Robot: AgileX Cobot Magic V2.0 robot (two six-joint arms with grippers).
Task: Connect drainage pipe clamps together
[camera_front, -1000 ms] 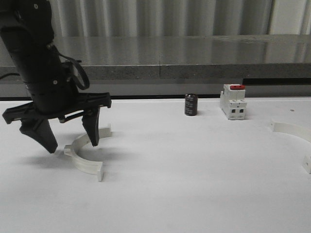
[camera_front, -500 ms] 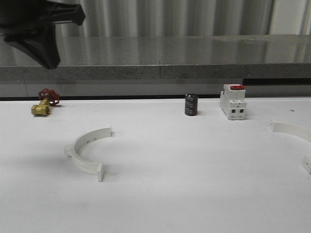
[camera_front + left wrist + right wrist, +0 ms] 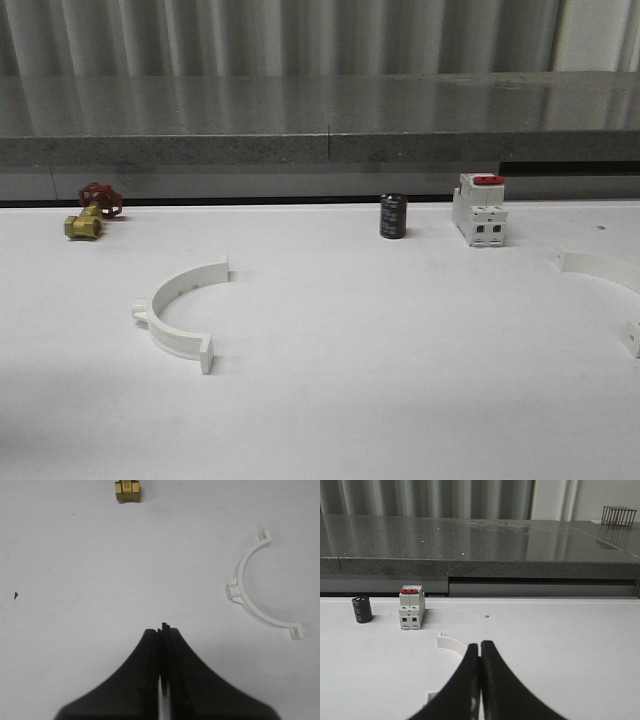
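Observation:
One white half-ring clamp (image 3: 178, 312) lies flat on the white table at the left; the left wrist view has it too (image 3: 250, 600), off to one side of my left gripper (image 3: 163, 628). That gripper is shut, empty, and well above the table. The second half-ring clamp (image 3: 600, 272) lies at the table's right edge, partly cut off by the frame. In the right wrist view this clamp (image 3: 451, 644) sits just behind my right gripper (image 3: 480, 645), whose fingers hide most of it. The right gripper is shut with nothing in it.
A brass valve with a red handle (image 3: 90, 212) stands at the back left, seen also as a brass valve (image 3: 127, 490) from the left wrist. A black cylinder (image 3: 393, 216) and a white breaker with red top (image 3: 480, 210) stand at the back. A grey ledge (image 3: 330, 115) runs behind the table.
My left arm, which stood open over the left clamp, has risen and left the front view. The clamp lies where it was. The right clamp has not moved.

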